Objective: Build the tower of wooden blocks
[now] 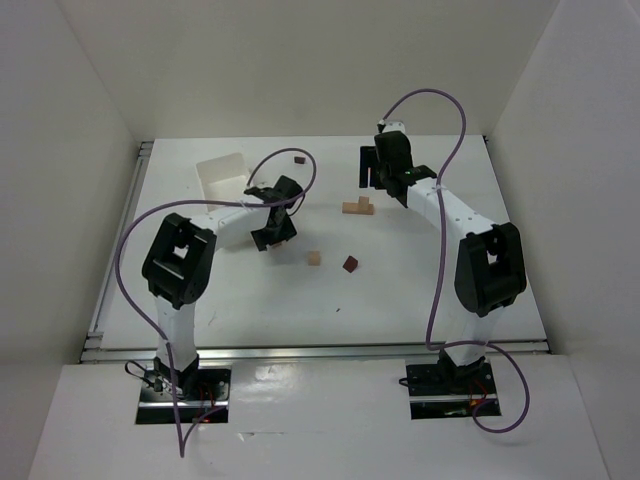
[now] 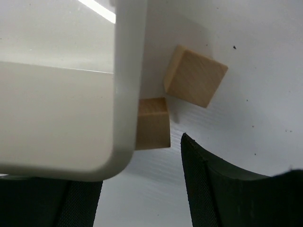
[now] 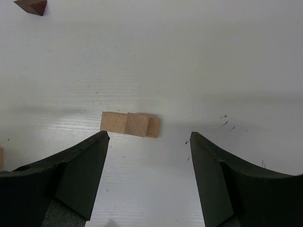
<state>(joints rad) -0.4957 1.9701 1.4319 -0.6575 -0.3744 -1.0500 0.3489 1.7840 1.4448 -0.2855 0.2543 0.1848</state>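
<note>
In the right wrist view a low tan stack [image 3: 130,124], a cube on a flat plank, lies just beyond my open, empty right gripper [image 3: 149,138]. In the top view the stack [image 1: 358,207] sits below and left of the right gripper [image 1: 378,172]. A maroon roof-shaped piece [image 3: 31,5] lies far off. My left gripper [image 2: 142,189] is open, with the white tray's corner [image 2: 118,151] over its left finger. Two tan cubes [image 2: 194,75] [image 2: 152,124] lie just ahead by the tray. Loose tan [image 1: 314,259] and maroon [image 1: 350,264] blocks lie mid-table.
The white tray [image 1: 222,175] stands at the back left, next to the left gripper [image 1: 268,212]. Another maroon block [image 1: 299,159] lies near the back edge. White walls enclose the table on three sides. Purple cables loop over both arms.
</note>
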